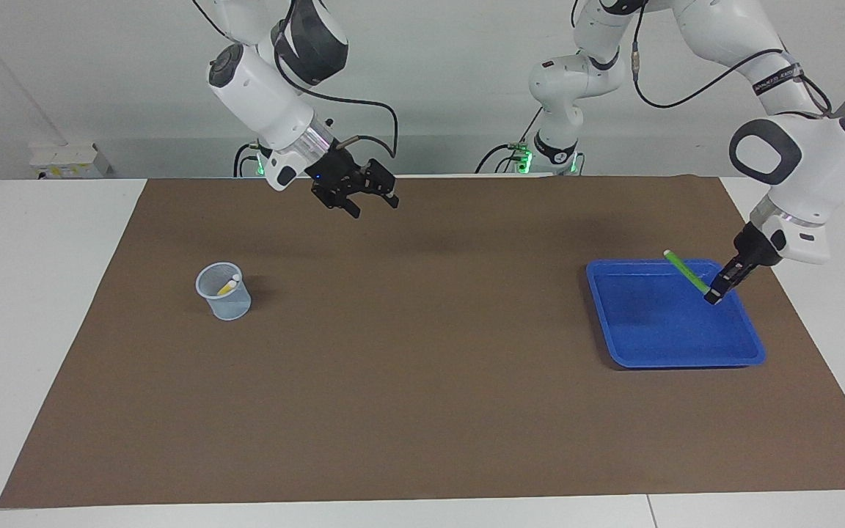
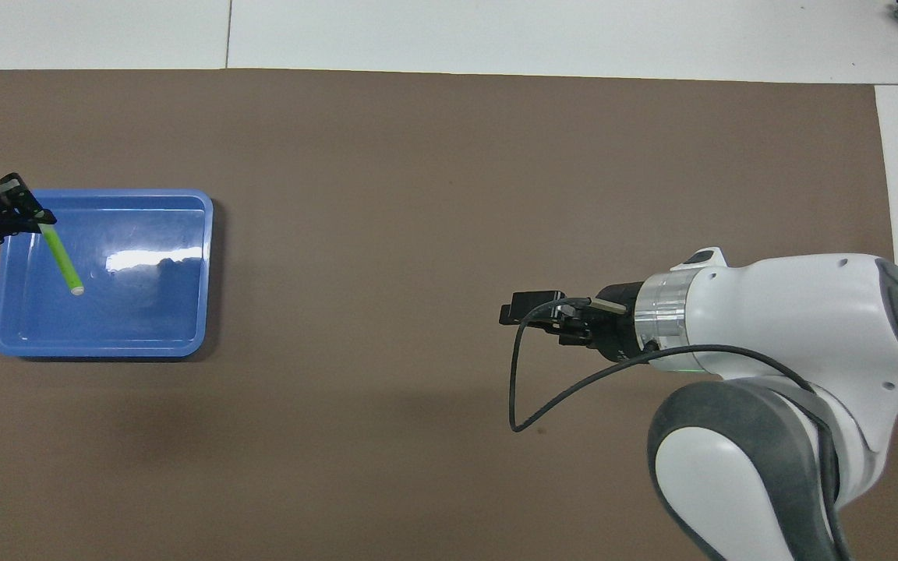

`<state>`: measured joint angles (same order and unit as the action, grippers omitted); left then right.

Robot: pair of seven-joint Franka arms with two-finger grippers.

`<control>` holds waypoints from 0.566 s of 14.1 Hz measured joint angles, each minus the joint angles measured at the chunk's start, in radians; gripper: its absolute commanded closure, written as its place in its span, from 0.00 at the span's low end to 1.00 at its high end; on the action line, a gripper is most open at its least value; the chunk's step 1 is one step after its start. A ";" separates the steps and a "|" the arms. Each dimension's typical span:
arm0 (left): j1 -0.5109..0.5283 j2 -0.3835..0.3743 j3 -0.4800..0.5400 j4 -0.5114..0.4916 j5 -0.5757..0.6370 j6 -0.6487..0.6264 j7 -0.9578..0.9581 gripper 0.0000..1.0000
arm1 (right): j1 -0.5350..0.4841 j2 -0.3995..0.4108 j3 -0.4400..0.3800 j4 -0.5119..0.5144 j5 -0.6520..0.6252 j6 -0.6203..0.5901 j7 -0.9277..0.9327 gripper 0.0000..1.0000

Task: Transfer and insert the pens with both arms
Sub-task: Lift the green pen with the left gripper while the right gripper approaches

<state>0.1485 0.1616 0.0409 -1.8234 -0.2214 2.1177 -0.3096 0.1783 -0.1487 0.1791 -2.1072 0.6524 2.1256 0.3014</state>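
Facing view: left gripper (image 1: 715, 296) clamped the green pen (image 1: 685, 271) by one end above the blue tray (image 1: 675, 350), tilted, presumably for handover. Right gripper (image 1: 372, 202) waited, jaws wide, well apart from the tray, over the mat.

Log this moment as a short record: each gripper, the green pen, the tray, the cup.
left gripper: shut on the green pen, raised over the blue tray
green pen: held by one end, tilted, clear of the tray floor
blue tray: toward the left arm's end, nothing lying in it
right gripper: open, waiting above the mat
mesh cup: toward the right arm's end, yellow pen inside
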 measured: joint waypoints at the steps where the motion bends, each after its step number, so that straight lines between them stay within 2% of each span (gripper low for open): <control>1: -0.004 -0.017 -0.001 0.001 0.000 -0.012 -0.070 1.00 | 0.000 0.000 0.000 0.000 0.000 0.000 0.000 0.00; 8: -0.086 -0.182 -0.005 0.004 0.000 -0.093 -0.552 1.00 | 0.000 0.000 0.000 -0.002 0.000 0.000 0.000 0.00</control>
<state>0.0626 -0.0208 0.0363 -1.8192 -0.2214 2.0250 -0.8616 0.1783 -0.1487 0.1791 -2.1089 0.6524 2.1259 0.3016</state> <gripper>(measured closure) 0.828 0.000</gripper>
